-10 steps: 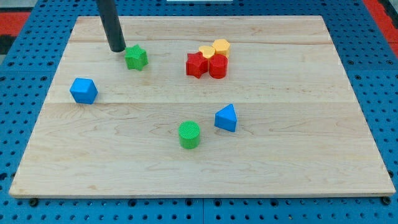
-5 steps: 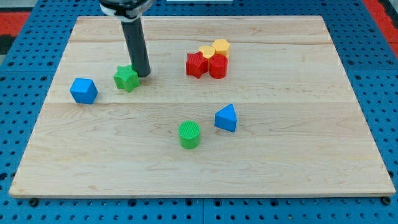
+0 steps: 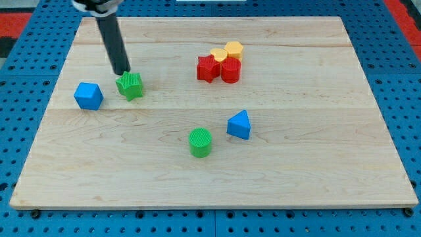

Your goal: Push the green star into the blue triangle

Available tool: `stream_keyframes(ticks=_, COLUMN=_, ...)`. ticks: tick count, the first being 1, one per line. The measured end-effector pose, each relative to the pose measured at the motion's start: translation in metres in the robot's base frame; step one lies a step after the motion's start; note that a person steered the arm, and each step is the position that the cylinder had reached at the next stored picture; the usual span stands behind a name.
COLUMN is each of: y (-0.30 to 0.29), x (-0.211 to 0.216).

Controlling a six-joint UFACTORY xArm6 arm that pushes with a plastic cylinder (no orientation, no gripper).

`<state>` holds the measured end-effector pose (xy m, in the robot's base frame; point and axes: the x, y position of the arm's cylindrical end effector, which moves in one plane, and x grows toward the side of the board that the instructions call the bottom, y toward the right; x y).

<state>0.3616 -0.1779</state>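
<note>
The green star (image 3: 130, 85) lies on the wooden board's left half, right of a blue cube-like block (image 3: 88, 96). My tip (image 3: 122, 72) stands just above and slightly left of the green star, touching or nearly touching its top-left edge. The blue triangle (image 3: 239, 125) lies well to the lower right of the star, right of centre. No block is between my tip and the star.
A green cylinder (image 3: 200, 142) sits left of and below the blue triangle. A cluster of two red blocks (image 3: 219, 69) and two yellow blocks (image 3: 228, 51) sits at the upper middle. The board's left edge (image 3: 46, 112) is near the blue cube.
The green star was pushed down and left from the upper area to beside the blue cube. My tip went from the star's upper left to its right, then back to its upper left.
</note>
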Motion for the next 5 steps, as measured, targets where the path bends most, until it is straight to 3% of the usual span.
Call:
stream_keyframes(ticks=1, y=0.012, x=0.042)
stream_keyframes(ticks=2, y=0.045, x=0.055)
stream_keyframes(ticks=4, y=0.112, x=0.065)
stream_keyframes(ticks=5, y=0.113, x=0.048)
